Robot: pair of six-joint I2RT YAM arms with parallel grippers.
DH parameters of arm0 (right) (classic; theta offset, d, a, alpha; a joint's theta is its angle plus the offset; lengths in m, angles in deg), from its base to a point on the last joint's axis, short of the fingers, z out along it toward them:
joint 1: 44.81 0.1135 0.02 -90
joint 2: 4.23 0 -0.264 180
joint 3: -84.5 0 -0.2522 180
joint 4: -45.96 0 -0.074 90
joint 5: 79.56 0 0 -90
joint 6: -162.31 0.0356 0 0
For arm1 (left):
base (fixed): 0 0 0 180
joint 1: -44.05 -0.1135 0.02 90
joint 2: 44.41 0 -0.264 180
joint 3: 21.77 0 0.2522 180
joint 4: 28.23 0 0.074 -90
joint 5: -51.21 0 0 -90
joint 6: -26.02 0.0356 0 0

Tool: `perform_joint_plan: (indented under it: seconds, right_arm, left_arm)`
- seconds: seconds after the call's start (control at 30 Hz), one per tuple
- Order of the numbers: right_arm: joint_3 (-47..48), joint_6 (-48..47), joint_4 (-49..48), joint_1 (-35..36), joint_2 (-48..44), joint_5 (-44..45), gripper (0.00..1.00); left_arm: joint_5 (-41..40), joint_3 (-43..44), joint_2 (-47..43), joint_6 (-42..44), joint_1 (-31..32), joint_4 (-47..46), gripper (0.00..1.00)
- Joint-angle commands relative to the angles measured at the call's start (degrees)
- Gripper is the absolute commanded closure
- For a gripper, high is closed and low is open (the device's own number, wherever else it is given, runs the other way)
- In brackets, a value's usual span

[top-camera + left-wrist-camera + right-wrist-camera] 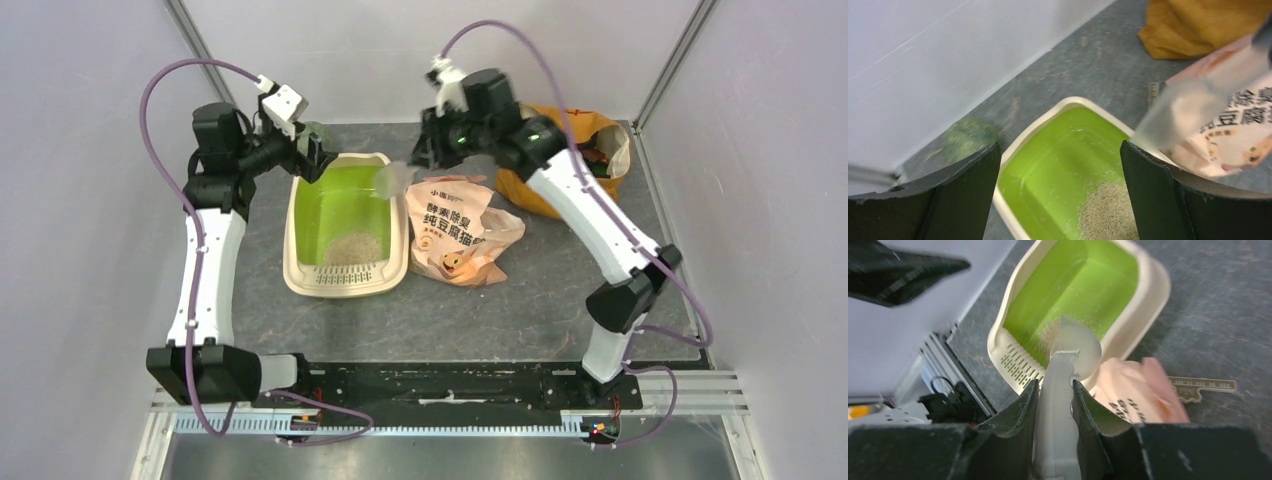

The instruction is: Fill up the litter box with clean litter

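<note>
Litter box (1058, 160) sits just below wide-open L jaws.

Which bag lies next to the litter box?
The peach printed bag, with the cartoon cat, lies right beside the litter box; the mustard fabric bag sits farther back in the corner.

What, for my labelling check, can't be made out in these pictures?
- Whether the scoop is loaded: top view blurs it; right wrist view misses its inside.
- Inside the mustard bag: top view, the right arm crosses it.
- The green patch by the wall: left wrist view, blurred.
</note>
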Motion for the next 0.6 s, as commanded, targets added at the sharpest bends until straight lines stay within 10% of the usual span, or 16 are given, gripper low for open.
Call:
perform_joint_plan:
  seconds: [0.0, 0.37, 0.57]
  right_arm:
    - [-1.23, 6.2, -5.13, -9.65, -11.49, -6.35, 1.0]
    - [-21.88, 21.45, -6.69, -39.62, -31.98, -28.21, 1.0]
    - [-29.07, 14.78, 5.2, -51.82, -35.68, -34.06, 1.0]
  left_arm:
    - [15.05, 6.83, 5.84, 10.4, 1.38, 8.49, 0.05]
    - [10.73, 24.61, 24.25, 30.41, 25.05, 27.77, 0.05]
    - [11.05, 33.22, 33.93, 33.44, 29.95, 29.49, 0.05]
